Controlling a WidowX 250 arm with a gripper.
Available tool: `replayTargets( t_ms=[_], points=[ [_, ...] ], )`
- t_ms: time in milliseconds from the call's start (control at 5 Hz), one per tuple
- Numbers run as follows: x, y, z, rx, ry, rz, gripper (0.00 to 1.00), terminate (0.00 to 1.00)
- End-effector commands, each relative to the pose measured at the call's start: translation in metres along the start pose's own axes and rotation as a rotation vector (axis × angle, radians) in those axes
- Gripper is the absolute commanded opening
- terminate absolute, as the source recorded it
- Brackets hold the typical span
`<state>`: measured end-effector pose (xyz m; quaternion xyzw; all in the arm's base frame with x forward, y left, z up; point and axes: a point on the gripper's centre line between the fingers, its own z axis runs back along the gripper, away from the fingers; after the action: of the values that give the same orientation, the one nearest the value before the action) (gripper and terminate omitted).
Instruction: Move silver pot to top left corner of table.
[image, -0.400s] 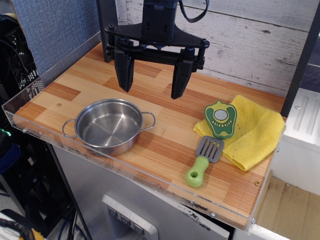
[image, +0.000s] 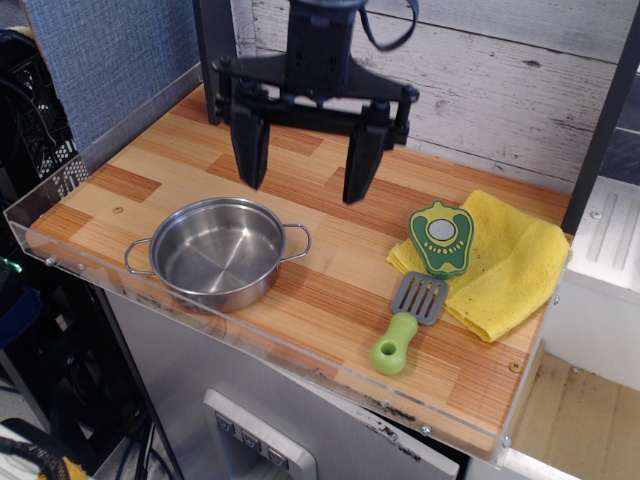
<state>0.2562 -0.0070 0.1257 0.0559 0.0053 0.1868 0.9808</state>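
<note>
The silver pot (image: 219, 252) is shallow, round and shiny, with two wire loop handles. It stands empty near the front left edge of the wooden table (image: 330, 285). My black gripper (image: 304, 188) hangs open above the table's middle, behind and a little to the right of the pot. Its two fingers (image: 250, 150) point down and are spread wide, with nothing between them. It does not touch the pot.
A yellow cloth (image: 500, 262) lies at the right with a green pepper-shaped toy (image: 440, 238) on it. A green-handled grey spatula (image: 410, 322) lies in front of the cloth. A clear acrylic rim (image: 70, 190) edges the table. A white plank wall stands behind.
The gripper has barely moved; its fingers remain spread open. The pot and the other things have not moved.
</note>
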Motion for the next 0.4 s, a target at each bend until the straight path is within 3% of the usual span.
replayTargets(
  t_ms=[0,200],
  points=[
    [0.021,0.048,-0.04,0.022,0.121,0.163,1.0,0.0],
    [0.022,0.074,-0.065,0.047,0.174,0.148,1.0,0.0]
  ],
)
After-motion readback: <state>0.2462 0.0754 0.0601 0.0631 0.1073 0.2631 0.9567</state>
